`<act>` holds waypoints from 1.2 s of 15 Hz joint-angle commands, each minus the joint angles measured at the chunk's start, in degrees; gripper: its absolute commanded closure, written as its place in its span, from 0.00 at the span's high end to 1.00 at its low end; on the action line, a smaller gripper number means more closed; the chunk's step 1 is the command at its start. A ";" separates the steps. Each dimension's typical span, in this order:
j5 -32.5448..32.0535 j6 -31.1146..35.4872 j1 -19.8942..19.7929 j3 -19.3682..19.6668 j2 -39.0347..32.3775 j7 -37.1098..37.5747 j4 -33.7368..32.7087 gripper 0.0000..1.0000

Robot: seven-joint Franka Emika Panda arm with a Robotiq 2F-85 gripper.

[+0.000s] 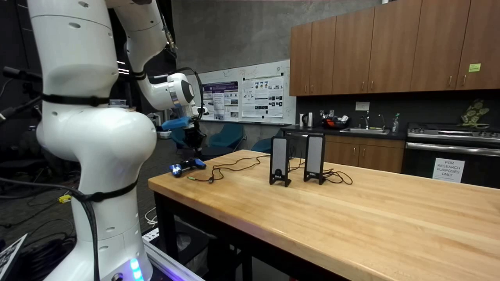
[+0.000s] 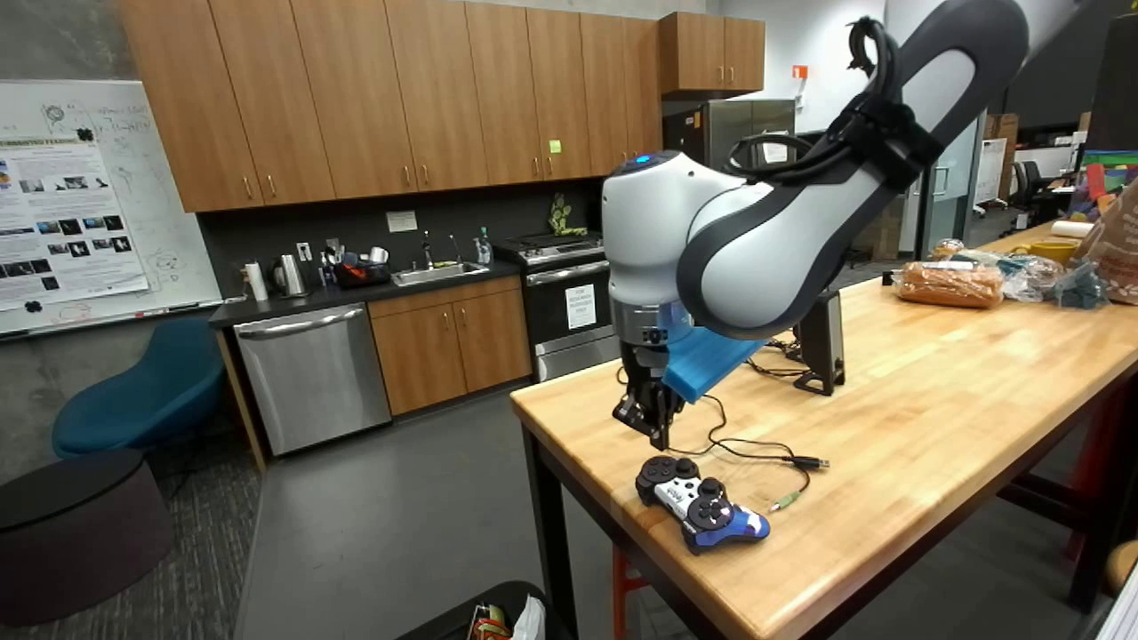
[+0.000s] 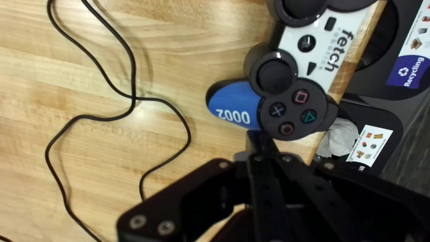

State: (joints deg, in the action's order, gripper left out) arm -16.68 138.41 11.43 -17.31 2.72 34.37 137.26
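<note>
Controller: gamepad [image 2: 698, 505] with sticks up on wooden table [image 2: 916, 462], right by an edge.
Gripper: fingertips [image 3: 258, 134] together, nothing seen between them; in both exterior views the gripper [image 2: 660, 439] hangs just above the controller, apparently not touching.
Fingertips vs buttons: lowered as they stand, they could press or shove the pad instead of straddling it.
Table edge: little wood beyond the pad; a sideways nudge might tip it off, perhaps into the bins.
Cable: thin black loops [image 3: 133, 98] near the pad; a snagged finger could drag them, maybe pulling the speakers [image 1: 279, 156].
Recycling bin: round dark opening [image 3: 373, 82], contents hidden.
Neighbouring bin: dark rim [image 3: 379, 116], crumpled white stuff inside, paper or plastic unclear.
Clear bag: farther along the table, holds what looks like a loaf [image 2: 951, 283].
Counter basket: black [image 2: 369, 277], red and white items, too small to name.
</note>
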 commanded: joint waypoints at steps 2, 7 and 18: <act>0.93 -1.66 0.99 0.49 1.52 -0.27 0.75 0.00; 2.02 -2.69 1.54 0.40 1.98 -0.73 1.04 0.00; 2.26 -2.68 2.15 0.34 1.57 -0.16 1.69 0.00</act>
State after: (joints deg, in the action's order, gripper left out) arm -15.44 135.79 13.03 -17.33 2.75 34.33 137.59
